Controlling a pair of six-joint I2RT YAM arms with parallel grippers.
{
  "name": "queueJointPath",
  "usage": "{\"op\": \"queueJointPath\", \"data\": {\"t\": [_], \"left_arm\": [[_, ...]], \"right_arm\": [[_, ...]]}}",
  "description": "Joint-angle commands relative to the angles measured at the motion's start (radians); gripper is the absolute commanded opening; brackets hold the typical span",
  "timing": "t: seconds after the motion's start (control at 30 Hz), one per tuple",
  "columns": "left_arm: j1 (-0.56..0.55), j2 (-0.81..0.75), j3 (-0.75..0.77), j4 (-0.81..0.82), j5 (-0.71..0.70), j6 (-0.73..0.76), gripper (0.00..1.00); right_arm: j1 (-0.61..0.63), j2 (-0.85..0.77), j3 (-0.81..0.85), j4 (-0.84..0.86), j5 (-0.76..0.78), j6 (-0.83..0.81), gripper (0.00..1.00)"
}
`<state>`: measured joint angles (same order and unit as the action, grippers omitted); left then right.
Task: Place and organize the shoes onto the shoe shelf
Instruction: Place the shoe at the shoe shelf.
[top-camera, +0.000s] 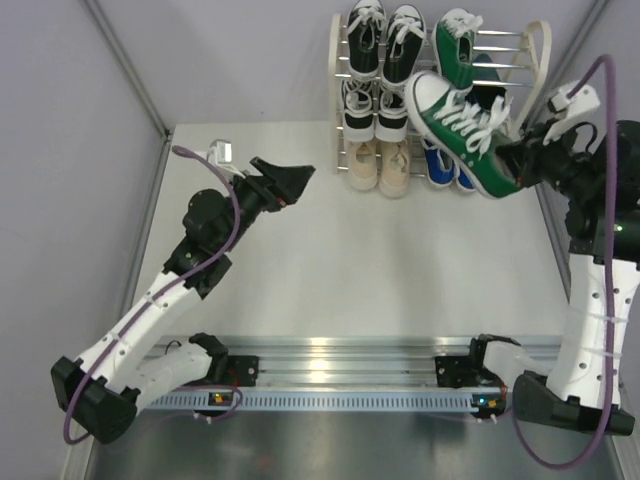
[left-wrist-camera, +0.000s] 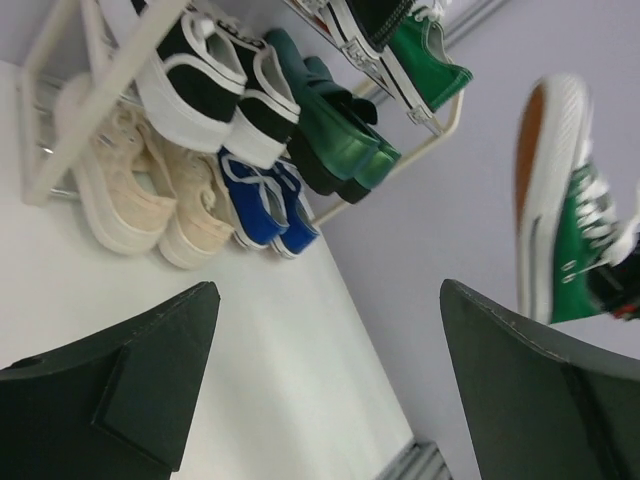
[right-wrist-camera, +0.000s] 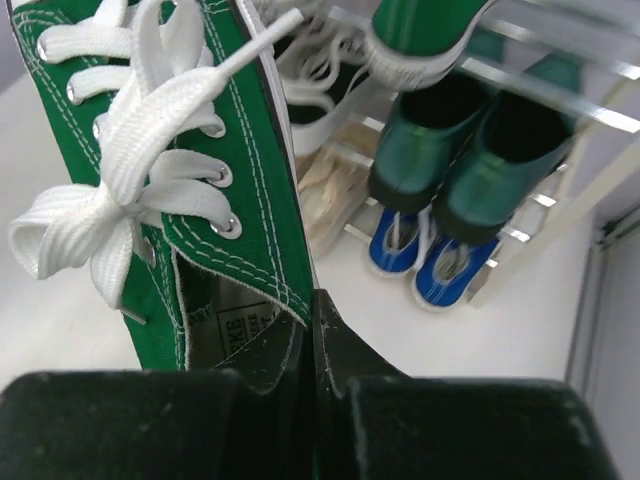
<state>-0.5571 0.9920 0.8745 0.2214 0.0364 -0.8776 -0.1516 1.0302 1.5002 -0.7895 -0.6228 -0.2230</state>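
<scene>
1. Close to finished, judging by the views: eleven shoes counted at the shelf (top-camera: 338, 90), one more in the air.
2. Top tier of the shelf: black pair (top-camera: 385, 35) at the left and a lone mate (top-camera: 455, 45) at the right, with bare bars beside it toward the right frame (top-camera: 543, 40).
3. Middle tier: second black pair (top-camera: 375, 108) at the left, glossy dress shoes (right-wrist-camera: 450, 160) at the right.
4. Foot of the shelf: beige pair (top-camera: 380, 160) at the left, blue pair (right-wrist-camera: 425, 260) at the right. Cannot tell whether resting on the lowest bars or on the worktop (top-camera: 330, 260).
5. Green sneaker (top-camera: 455, 125) aloft in front of the shelf's right half, toe up toward the top tier. Pinched at the heel collar by the right claw (right-wrist-camera: 315, 330), clamped tight on the fabric.
6. Left claw (top-camera: 288, 180) spread wide and holding nothing, over the worktop well to the left of the shelf.
7. Left to do, by judgement: seating the green sneaker on the top tier next to the mate, then perhaps squaring up the pairs.
8. In the way: the mate and the dress shoes crowding the approach, and the right frame close to the right arm. Some risk of catching the loose white laces on the thin bars.
</scene>
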Motion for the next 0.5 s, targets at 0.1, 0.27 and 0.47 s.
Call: {"op": "queueJointPath", "data": {"t": [0.1,0.27,0.47], "left_arm": [[0.014,-0.113,-0.038,-0.205,-0.107,0.166,0.98],[0.013,-0.171,-0.104,-0.202,-0.112,0.126,0.97],[0.013,-0.211,-0.138,-0.209,-0.136,0.114,0.97]], "right_arm": [[-0.106,0.170,0.316,0.202,0.093,0.319,0.00],[-0.089,0.376,0.564,0.214,0.332,0.451,0.00],[0.023,0.534,0.650,0.352,0.617,0.507,0.00]]}}
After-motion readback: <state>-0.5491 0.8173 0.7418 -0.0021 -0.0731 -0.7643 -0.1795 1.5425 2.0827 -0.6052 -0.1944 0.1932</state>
